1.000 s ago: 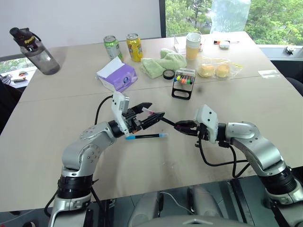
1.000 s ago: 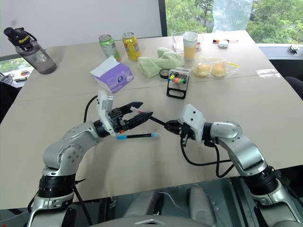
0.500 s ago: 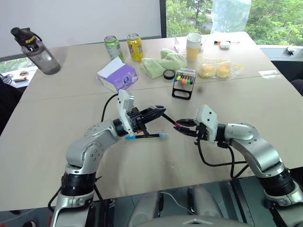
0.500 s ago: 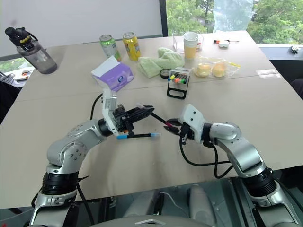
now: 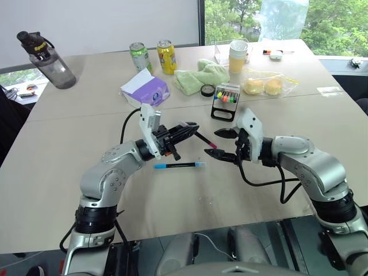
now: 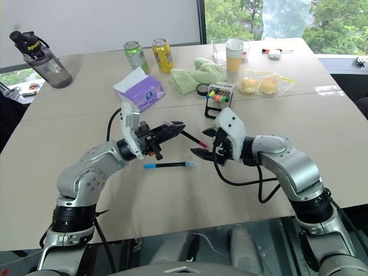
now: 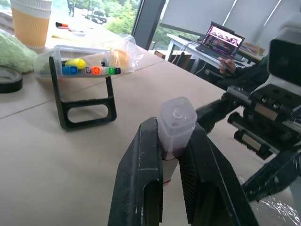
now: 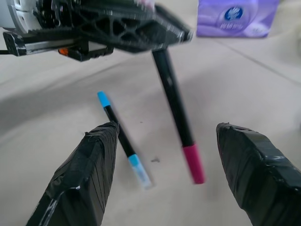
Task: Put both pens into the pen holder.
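My left gripper (image 5: 185, 130) is shut on the black pen with the magenta-pink end (image 5: 205, 140), holding it above the table with the pink end slanting down to the right. In the left wrist view its fingers (image 7: 141, 179) clamp the pen's clear cap (image 7: 176, 122). My right gripper (image 5: 221, 144) stands open just right of the pink tip, its fingers (image 8: 82, 186) apart on either side of the pen (image 8: 176, 117) and not touching it. The pen with light-blue ends (image 5: 179, 165) lies flat on the table below. The pen holder (image 5: 224, 101) stands behind, with colourful marker caps showing.
A purple-and-white tissue box (image 5: 144, 91), two cans (image 5: 138, 56), a green cloth (image 5: 198, 77), a round black tape roll (image 5: 206, 90), a stack of cups (image 5: 237, 54) and a bag of buns (image 5: 263, 86) sit at the back. A water bottle (image 5: 49, 54) stands far left.
My left gripper closed on the pink-ended pen, and my right gripper then opened and let go of it. Both hands rose a little.
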{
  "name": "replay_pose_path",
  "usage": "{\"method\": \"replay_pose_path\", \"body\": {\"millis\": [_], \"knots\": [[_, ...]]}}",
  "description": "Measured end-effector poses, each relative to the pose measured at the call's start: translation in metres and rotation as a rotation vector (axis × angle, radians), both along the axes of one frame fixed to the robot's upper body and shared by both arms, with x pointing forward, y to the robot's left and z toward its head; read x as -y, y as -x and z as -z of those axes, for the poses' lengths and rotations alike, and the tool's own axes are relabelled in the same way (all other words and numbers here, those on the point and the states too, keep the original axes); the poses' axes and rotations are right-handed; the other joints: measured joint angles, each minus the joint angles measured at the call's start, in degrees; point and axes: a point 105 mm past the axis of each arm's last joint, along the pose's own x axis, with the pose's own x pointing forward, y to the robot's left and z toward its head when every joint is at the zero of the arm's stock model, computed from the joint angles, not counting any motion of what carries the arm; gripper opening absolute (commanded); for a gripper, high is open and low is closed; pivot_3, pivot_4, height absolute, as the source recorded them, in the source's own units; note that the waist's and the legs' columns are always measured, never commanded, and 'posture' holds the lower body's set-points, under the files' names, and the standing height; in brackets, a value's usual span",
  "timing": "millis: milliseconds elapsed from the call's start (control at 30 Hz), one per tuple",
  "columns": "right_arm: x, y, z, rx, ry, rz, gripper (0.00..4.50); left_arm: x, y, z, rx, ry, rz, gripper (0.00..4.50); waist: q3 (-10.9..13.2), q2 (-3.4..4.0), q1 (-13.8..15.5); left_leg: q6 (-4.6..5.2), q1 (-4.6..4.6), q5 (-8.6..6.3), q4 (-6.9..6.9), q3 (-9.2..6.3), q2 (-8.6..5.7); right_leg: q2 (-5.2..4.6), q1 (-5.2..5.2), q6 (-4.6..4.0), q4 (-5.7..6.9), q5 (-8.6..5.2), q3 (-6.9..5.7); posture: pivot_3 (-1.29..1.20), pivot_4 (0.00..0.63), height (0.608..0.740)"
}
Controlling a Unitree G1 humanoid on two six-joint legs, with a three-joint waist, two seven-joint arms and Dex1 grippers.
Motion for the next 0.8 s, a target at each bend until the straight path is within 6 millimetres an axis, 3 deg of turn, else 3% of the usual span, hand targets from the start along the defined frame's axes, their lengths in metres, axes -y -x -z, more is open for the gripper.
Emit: {"method": "replay_pose_path", "body": {"millis": [267, 300, 367, 500, 533, 600, 633, 700, 800], "knots": [[-0.010, -0.012, -0.005, -0.061, 0.042, 0.023, 3.53, 0.006, 0.005, -0.004, 0.042, 0.002, 0.046, 0.00, 0.00, 0.00, 0.00, 0.00, -0.02, 0.00, 0.00, -0.02, -0.01, 0.00, -0.01, 0.00, -0.01, 0.00, -0.01, 0.00, 0.150, 0.740], [-0.011, -0.013, -0.005, -0.071, 0.053, 0.021, 2.98, 0.006, 0.005, -0.004, 0.050, -0.002, 0.053, 0.00, 0.00, 0.00, -0.01, 0.00, -0.02, 0.00, 0.00, -0.02, -0.01, 0.00, -0.01, 0.00, -0.01, 0.00, -0.02, 0.00, 0.150, 0.740], [-0.014, -0.013, -0.008, -0.066, 0.063, 0.008, 2.32, 0.007, 0.006, -0.005, 0.061, -0.010, 0.060, 0.00, 0.00, 0.00, -0.07, 0.00, -0.01, 0.00, -0.02, -0.01, -0.01, 0.00, -0.02, 0.00, -0.01, 0.00, -0.02, 0.00, 0.150, 0.740], [-0.023, -0.014, -0.015, -0.039, 0.075, -0.024, 0.37, 0.010, 0.005, -0.007, 0.071, -0.019, 0.067, 0.00, 0.00, 0.00, -0.10, 0.00, -0.02, 0.00, -0.02, -0.02, 0.00, 0.00, -0.02, 0.00, 0.00, 0.00, -0.03, 0.00, 0.150, 0.740], [-0.025, -0.013, -0.013, -0.035, 0.083, -0.034, 0.15, 0.010, 0.005, -0.007, 0.064, -0.020, 0.067, 0.00, 0.00, 0.00, -0.09, 0.00, -0.02, 0.00, -0.02, -0.03, 0.00, -0.01, -0.02, 0.00, -0.01, 0.00, -0.03, 0.00, 0.150, 0.740], [-0.025, -0.012, -0.011, -0.025, 0.096, -0.038, 0.12, 0.009, 0.005, -0.006, 0.045, -0.023, 0.069, 0.00, 0.01, -0.02, -0.09, 0.00, -0.04, 0.00, -0.01, -0.03, -0.02, -0.01, -0.02, 0.00, -0.01, 0.00, -0.03, 0.00, 0.150, 0.740], [-0.026, -0.012, -0.011, -0.025, 0.101, -0.046, 0.11, 0.008, 0.006, -0.005, 0.035, -0.028, 0.075, 1.04, 0.01, -0.02, -0.10, 0.00, -0.04, 0.00, -0.01, -0.03, -0.02, -0.01, -0.02, 0.00, -0.01, 0.00, -0.04, 0.00, 0.150, 0.740], [-0.025, -0.012, -0.010, -0.022, 0.102, -0.043, 0.06, 0.008, 0.007, -0.004, 0.032, -0.043, 0.088, 1.91, 0.01, -0.02, -0.18, 0.00, -0.03, 0.00, -0.02, -0.03, -0.01, -0.01, -0.04, 0.00, 0.00, 0.00, -0.04, 0.00, 0.150, 0.740], [-0.021, -0.019, -0.011, 0.011, 0.110, -0.002, 0.06, 0.009, 0.006, -0.006, 0.047, -0.035, 0.077, 2.82, 0.01, -0.02, -0.10, 0.00, -0.04, 0.00, -0.01, -0.03, -0.01, -0.01, -0.04, 0.00, -0.01, 0.00, -0.05, 0.00, 0.150, 0.740]]}}
